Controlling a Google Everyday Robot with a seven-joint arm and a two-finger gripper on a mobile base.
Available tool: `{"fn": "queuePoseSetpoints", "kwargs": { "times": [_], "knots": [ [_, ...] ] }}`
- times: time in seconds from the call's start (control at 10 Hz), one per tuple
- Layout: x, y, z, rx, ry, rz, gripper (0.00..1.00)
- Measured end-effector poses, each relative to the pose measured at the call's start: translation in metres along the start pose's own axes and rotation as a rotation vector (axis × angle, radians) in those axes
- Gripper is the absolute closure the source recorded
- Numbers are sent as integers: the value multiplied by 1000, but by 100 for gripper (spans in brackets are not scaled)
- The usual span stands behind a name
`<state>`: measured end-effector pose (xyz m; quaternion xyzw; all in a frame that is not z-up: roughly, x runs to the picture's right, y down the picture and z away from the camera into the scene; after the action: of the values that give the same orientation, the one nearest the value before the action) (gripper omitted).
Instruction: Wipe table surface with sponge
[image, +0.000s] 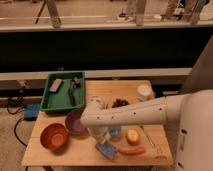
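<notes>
The table surface (47, 159) is a light tan wooden top holding several items. The sponge (106, 149) is a small light-blue pad lying at the front middle, just left of an orange-red pepper (133, 150). My white arm reaches in from the right. My gripper (101, 136) points down at the sponge's upper left edge and is shut on the sponge, which rests against the tabletop. A small blue cup (115, 132) stands just right of the gripper.
A purple bowl (74, 121) and a red bowl (53, 136) sit to the left of the gripper. A green tray (49, 103) holds a grey block (56, 85) and a dark tool (74, 90). A yellow fruit (132, 136), a white cup (144, 91) and dark grapes (120, 103) stand to the right.
</notes>
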<state>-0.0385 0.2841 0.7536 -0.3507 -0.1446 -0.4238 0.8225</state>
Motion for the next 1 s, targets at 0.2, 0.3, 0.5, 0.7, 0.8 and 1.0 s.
{"fn": "queuePoseSetpoints", "kwargs": {
  "times": [0.2, 0.3, 0.5, 0.7, 0.8, 1.0],
  "knots": [
    [-31, -17, -1, 6, -13, -72, 100],
    [-48, -30, -4, 14, -18, -115, 100],
    [-85, -57, -10, 18, -23, -213, 100],
    [-120, -79, -18, 21, -22, -318, 100],
    [-132, -86, -23, 23, -16, -365, 100],
    [-139, -99, -28, 37, 1, -401, 100]
  ]
}}
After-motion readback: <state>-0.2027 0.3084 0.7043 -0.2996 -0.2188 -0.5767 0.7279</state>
